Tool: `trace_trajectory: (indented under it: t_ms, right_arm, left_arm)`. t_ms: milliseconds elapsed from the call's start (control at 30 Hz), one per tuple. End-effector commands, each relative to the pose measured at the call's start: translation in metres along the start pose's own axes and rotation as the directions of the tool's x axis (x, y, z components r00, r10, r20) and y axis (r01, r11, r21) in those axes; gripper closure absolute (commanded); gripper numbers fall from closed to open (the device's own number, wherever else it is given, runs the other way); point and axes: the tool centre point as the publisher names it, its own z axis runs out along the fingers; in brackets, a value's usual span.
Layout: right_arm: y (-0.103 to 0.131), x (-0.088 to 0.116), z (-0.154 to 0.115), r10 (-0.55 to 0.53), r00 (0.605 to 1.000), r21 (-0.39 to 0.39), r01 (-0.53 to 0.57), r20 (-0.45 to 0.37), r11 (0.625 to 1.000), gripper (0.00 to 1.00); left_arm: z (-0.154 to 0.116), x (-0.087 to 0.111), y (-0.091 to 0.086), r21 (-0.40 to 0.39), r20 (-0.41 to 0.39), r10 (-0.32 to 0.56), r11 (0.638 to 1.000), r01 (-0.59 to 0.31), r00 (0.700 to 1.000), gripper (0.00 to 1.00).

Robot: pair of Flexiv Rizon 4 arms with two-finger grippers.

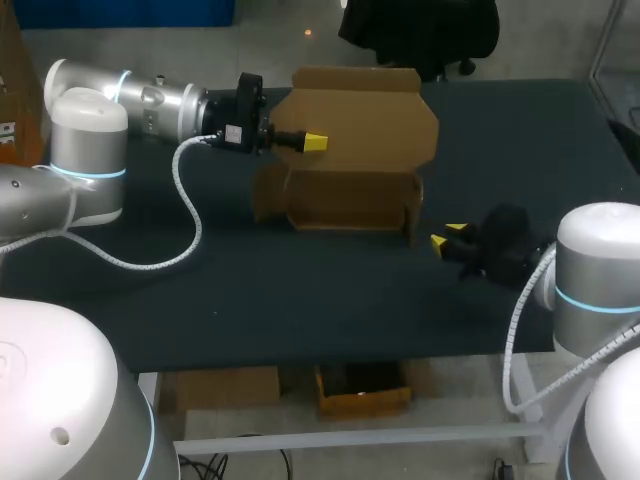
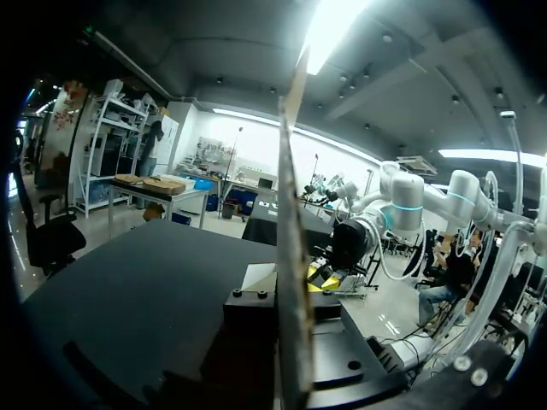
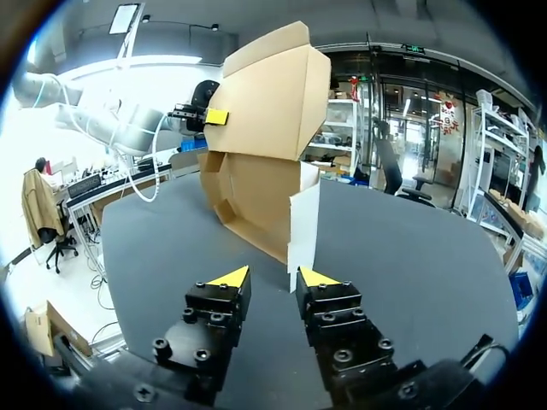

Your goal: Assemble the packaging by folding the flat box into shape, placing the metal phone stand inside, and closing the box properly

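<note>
The dark counter (image 1: 300, 310) carries the box (image 1: 350, 205) at its middle. The box is only part folded: a shallow tray has been formed, and the lid (image 1: 360, 120) is raised upright behind it. The phone stand cannot be seen in any view, so the step in hand is judged to be the shaping of the tray.

The lid is pinched near its left edge by the left claw (image 1: 313, 142). In the left wrist view the card is seen edge-on between the fingers. The right claw (image 1: 447, 236) is set low, just beside the box's right front corner, with its fingers moderately apart and nothing held. In the right wrist view the side flap (image 3: 303, 224) stands just ahead of the gap.

For a clean fold, the lid should be held steady and upright so that the tray is not dragged. The side flap should be pushed inward square to its crease rather than across the corner. A push made too low would likely slide the light card along the counter.

Open room is offered in front of the box and to its right. Less is offered at the left, where the other flap (image 1: 268, 195) splays outward beneath the left arm. How near the counter's far edge lies behind the lid cannot be told.
</note>
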Motion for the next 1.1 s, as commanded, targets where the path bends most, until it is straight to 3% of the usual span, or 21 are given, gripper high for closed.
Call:
trace_trajectory:
  t_ms: [33,300,800,933,1000,1033,1100]
  right_arm:
    - [0.006,0.0,0.0,-0.007,1.0,0.032,0.007,-0.01,0.999,0.67]
    - [0.015,0.002,-0.007,-0.016,1.0,0.05,0.017,-0.016,0.999,0.67]
    - [0.021,0.034,-0.012,-0.031,0.999,0.084,0.033,-0.029,0.996,0.7]
    - [0.02,0.036,-0.013,-0.028,1.0,0.081,0.029,-0.015,0.996,0.76]
    - [0.02,0.036,-0.012,-0.029,1.0,0.082,0.03,-0.01,0.996,0.87]
    - [0.02,0.036,-0.012,-0.029,1.0,0.073,0.03,-0.007,0.997,0.98]
    - [0.019,0.035,-0.012,-0.029,1.0,0.072,0.028,0.0,0.997,1.0]
  left_arm:
    - [0.001,-0.002,0.002,0.0,-0.005,-0.001,1.0,0.001,1.0,1.0]
    - [0.001,-0.002,0.002,0.0,-0.005,-0.001,1.0,0.001,1.0,1.0]
    - [0.001,-0.002,0.002,0.0,-0.005,-0.001,1.0,0.001,1.0,1.0]
    - [0.001,-0.002,0.002,0.0,-0.005,-0.001,1.0,0.001,1.0,1.0]
    - [0.001,-0.002,0.002,0.0,-0.005,-0.001,1.0,0.001,1.0,1.0]
    - [0.001,-0.002,0.002,0.0,-0.005,-0.001,1.0,0.001,1.0,1.0]
    - [0.001,-0.002,0.002,0.0,-0.005,-0.001,1.0,0.001,1.0,1.0]
